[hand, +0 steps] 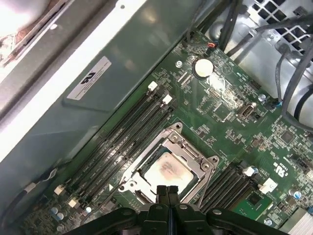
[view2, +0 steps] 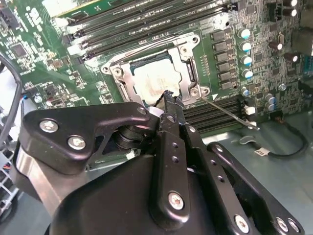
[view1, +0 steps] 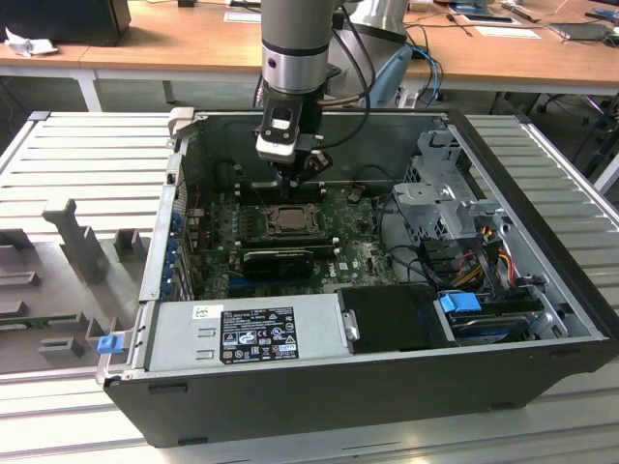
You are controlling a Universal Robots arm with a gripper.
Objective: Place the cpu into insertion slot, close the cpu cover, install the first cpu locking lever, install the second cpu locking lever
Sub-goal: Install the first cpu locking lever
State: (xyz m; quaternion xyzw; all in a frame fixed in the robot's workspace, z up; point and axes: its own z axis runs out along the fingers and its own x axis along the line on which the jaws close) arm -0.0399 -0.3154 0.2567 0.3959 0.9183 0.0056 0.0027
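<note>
Gripper (hand: 167, 192) hangs low over the motherboard (hand: 230, 117) inside the open computer case (view1: 290, 387), tips just above the far edge of the socket. Fingers are pressed together, nothing between them: a narrow closed tip suits pushing or hooking a thin part rather than pinching one.

The cpu (hand: 166, 171) lies flat in the insertion slot (hand: 128, 185), pale top showing through the window of the cpu cover (hand: 188, 152). The cover appears folded down over the chip, framing it on all sides.

In the second wrist view one locking lever (view2: 227, 113), a thin metal rod, angles out from the socket corner across the memory slots (view2: 215, 110). It looks unlatched, though its far end is hard to judge. Fingertips sit near its pivot corner.
</note>
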